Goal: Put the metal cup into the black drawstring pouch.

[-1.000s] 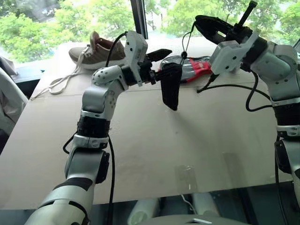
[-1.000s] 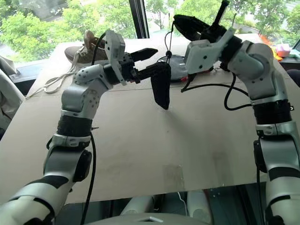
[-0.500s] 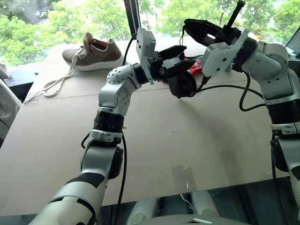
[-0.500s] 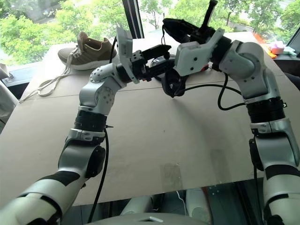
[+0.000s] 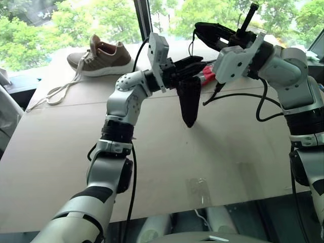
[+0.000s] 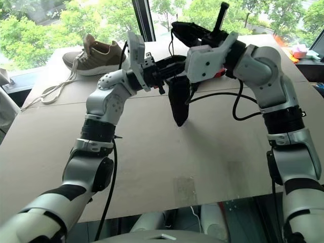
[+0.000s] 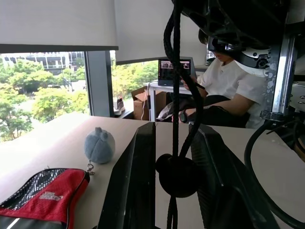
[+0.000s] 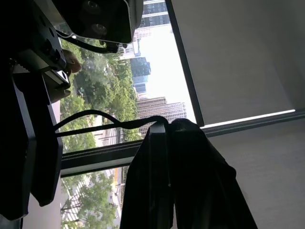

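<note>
In the head views, the black pouch (image 5: pixel 189 104) is seen hanging in the air above the counter (image 5: pixel 152 152), its long axis upright, mouth at the top. It hangs below the left jaws (image 5: pixel 188 71), which are closed on the toggle of its cord. The right jaws (image 6: pixel 185 30), shut, are held just above and behind, with the cord (image 6: pixel 174 48) caught in them.

In the left wrist view, the cord and its toggle (image 7: pixel 177 174) are found between the fingers (image 7: pixel 136 186).

In the right wrist view, the cord is seen pinched at the fingertips (image 8: pixel 176 157).

The cup's place cannot be told; it is probably inside the pouch.
</note>
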Available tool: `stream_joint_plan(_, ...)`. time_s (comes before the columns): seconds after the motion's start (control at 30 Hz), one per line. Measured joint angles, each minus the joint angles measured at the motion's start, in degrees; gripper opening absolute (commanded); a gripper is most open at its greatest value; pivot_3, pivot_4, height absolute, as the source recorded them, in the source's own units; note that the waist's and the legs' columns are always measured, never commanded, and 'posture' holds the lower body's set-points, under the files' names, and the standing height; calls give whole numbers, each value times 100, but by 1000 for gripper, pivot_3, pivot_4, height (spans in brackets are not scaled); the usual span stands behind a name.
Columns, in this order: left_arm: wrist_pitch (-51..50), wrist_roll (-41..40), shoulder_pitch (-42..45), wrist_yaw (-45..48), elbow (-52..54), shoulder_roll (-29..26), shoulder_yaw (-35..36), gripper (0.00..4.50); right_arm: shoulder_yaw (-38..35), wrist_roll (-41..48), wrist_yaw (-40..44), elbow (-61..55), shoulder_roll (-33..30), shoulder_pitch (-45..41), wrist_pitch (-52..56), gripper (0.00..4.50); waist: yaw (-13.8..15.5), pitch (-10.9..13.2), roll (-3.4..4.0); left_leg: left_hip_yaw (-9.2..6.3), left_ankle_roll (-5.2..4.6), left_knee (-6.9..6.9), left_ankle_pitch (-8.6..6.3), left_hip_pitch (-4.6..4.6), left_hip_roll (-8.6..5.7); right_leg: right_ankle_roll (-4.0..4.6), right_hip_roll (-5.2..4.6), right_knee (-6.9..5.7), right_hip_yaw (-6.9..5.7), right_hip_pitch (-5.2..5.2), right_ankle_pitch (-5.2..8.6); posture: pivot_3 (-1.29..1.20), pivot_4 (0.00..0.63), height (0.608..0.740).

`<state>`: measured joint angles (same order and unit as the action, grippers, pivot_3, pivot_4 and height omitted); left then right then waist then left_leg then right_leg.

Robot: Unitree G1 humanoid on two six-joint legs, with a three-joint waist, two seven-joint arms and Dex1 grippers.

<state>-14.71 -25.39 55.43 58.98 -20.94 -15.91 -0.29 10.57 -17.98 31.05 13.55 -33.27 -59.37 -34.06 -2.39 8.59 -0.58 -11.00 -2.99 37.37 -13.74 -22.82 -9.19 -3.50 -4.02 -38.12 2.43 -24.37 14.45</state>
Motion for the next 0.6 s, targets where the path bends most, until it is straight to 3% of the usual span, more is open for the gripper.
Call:
stream_joint_plan(0.07, 8, 62, -13, 1, 0, 13, -31, 1002, 0, 17, 6, -35, 10, 0, 21, 0, 0, 0, 0, 0, 0, 0, 0, 0, 0, 0, 0, 0, 0, 0, 0, 0, 150, 740)
stream_joint_plan(0.17, -23, 49, -56, 54, 0, 45, -31, 280, 0, 42, 11, -128, 11, 0, 49, 0, -1, 0, 0, 0, 0, 0, 0, 0, 0, 0, 0, 0, 0, 0, 0, 0, 150, 740)
stream_joint_plan(0.2, -56, 42, -73, 80, 0, 54, -31, 236, 0, 48, 11, -134, 11, 0, 60, 0, -1, 0, 0, 0, 0, 0, 0, 0, 0, 0, 0, -1, 0, 0, 0, 0, 150, 740)
stream_joint_plan(0.47, -147, 109, -194, 111, 1, 21, -41, 236, -83, 174, -40, 30, -66, -107, 188, 0, -1, 0, 0, 1, 0, 2, 0, 0, 0, 0, 0, -3, 0, 0, 0, 0, 150, 740)
stream_joint_plan(0.6, -108, 239, -356, 178, 66, -108, -104, 236, -368, 144, -257, 506, -413, -508, 237, 0, 5, 0, 0, 0, 0, -1, 0, 0, -1, 0, 0, -2, 0, -1, 0, 0, 150, 740)
